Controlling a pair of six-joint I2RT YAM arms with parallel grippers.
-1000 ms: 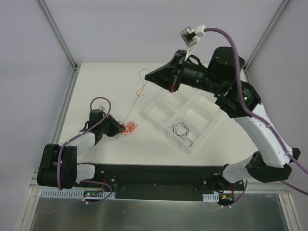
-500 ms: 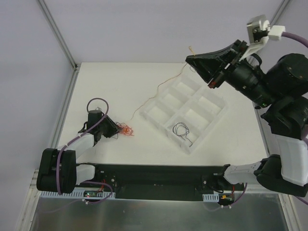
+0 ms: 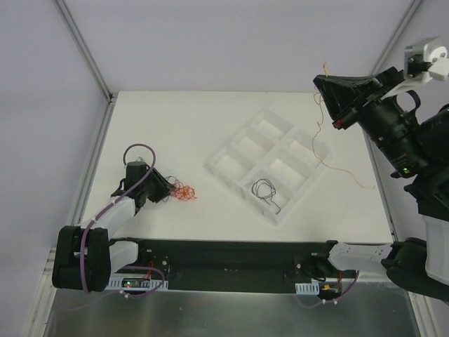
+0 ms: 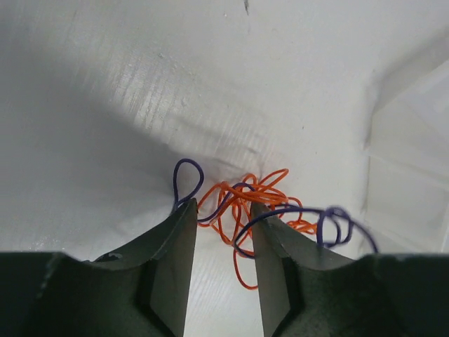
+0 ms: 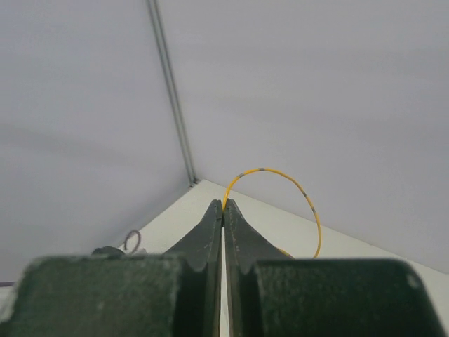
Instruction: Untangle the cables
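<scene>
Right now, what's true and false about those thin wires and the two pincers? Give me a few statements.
The right pincer is shut on a thin yellow wire. True.
The white compartment tray holds no wire. False: a dark curly wire lies in one compartment.
The tangle of orange and purple wires lies on the white table, left of the tray. True.
The left pincer hangs high above the tray. False: it sits low at the tangle, jaws apart.

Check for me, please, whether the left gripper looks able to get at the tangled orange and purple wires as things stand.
Probably yes: the left gripper sits right at the tangle, jaws parted with strands between them, and nothing else blocks it.
</scene>
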